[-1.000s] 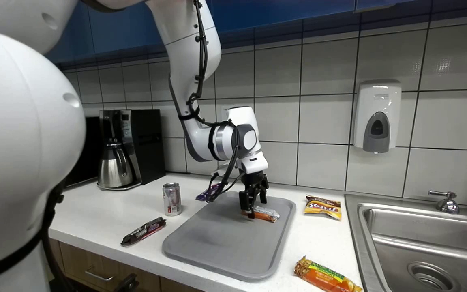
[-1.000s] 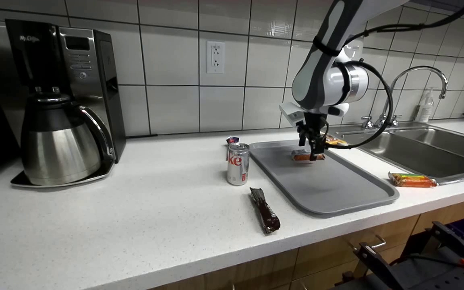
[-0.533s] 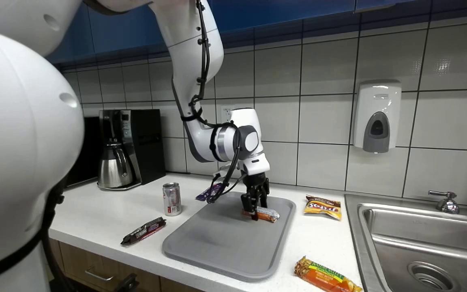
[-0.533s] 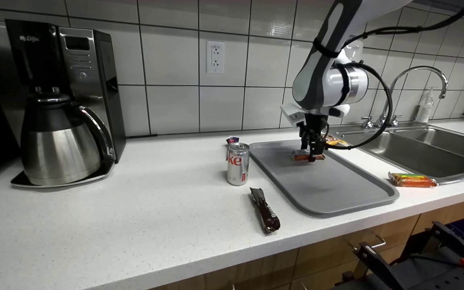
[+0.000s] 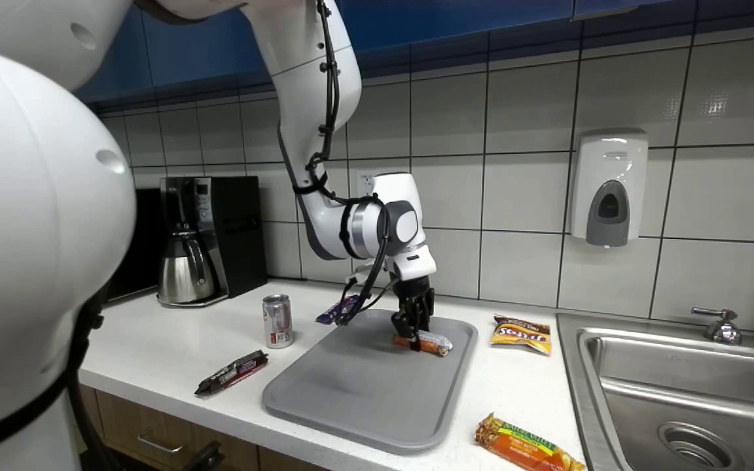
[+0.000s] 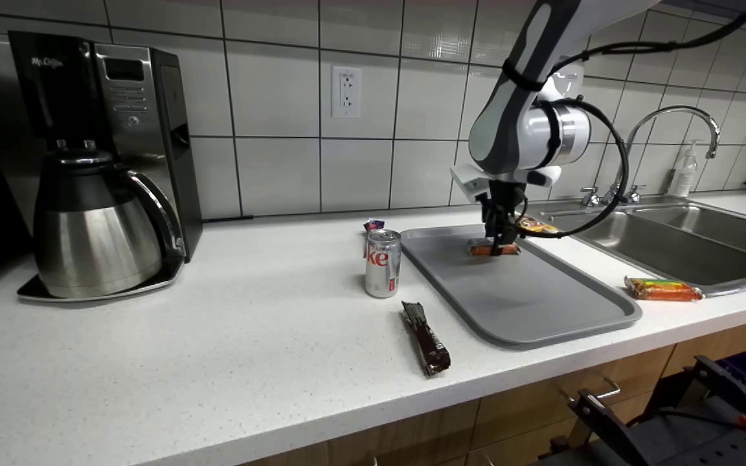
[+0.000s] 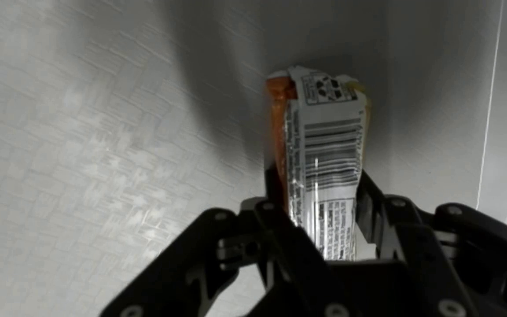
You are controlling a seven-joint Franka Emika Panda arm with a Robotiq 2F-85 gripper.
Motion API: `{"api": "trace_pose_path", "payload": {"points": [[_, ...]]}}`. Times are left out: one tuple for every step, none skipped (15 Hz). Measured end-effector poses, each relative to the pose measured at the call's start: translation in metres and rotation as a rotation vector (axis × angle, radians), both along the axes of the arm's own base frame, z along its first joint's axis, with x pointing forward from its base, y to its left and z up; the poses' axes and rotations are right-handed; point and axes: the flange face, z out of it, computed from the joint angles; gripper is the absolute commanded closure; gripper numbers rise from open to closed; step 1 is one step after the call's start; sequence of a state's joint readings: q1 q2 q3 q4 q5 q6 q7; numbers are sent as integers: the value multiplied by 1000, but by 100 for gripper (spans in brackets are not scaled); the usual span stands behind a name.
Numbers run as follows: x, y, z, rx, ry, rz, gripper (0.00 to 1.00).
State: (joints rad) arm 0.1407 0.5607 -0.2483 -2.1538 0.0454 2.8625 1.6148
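A snack bar in an orange and silver-white wrapper (image 7: 330, 145) lies on the grey tray (image 5: 351, 405), near its back end. My gripper (image 7: 317, 180) points down over it, with black fingers (image 7: 370, 200) pressed against both long sides of the wrapper. In the wrist view the barcode side faces up, and the bar's near end is hidden behind the gripper. Both exterior views show the wrapper (image 6: 509, 249) at tray level, partly covered by the fingers.
Around the tray are a soda can (image 6: 383, 265), a dark-wrapped bar (image 5: 232, 373), a purple packet (image 5: 338, 309), a yellow-brown packet (image 5: 521, 335) and an orange-green granola bar (image 5: 527, 445). A coffee maker (image 6: 101, 168) stands against the tiled wall; a steel sink (image 5: 573, 392) borders the counter.
The jaws have come together from wide apart onto the orange wrapper. The arm dipped slightly, then stayed nearly in place. The bar has shifted a little on the tray.
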Motion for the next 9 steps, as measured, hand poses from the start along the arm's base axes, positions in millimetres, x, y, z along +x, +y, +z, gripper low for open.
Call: {"api": "trace_pose_path", "payload": {"points": [[1, 0, 1, 0, -2, 0, 84], [2, 0, 2, 0, -5, 0, 84], [2, 0, 4, 0, -8, 1, 84], [3, 0, 6, 1, -12, 1, 84], [4, 0, 8, 1, -16, 0, 84], [4, 0, 10, 1, -19, 0, 84], [5, 0, 12, 1, -23, -1, 84], [5, -1, 14, 1, -26, -2, 84], [6, -2, 16, 1, -30, -3, 84]]}}
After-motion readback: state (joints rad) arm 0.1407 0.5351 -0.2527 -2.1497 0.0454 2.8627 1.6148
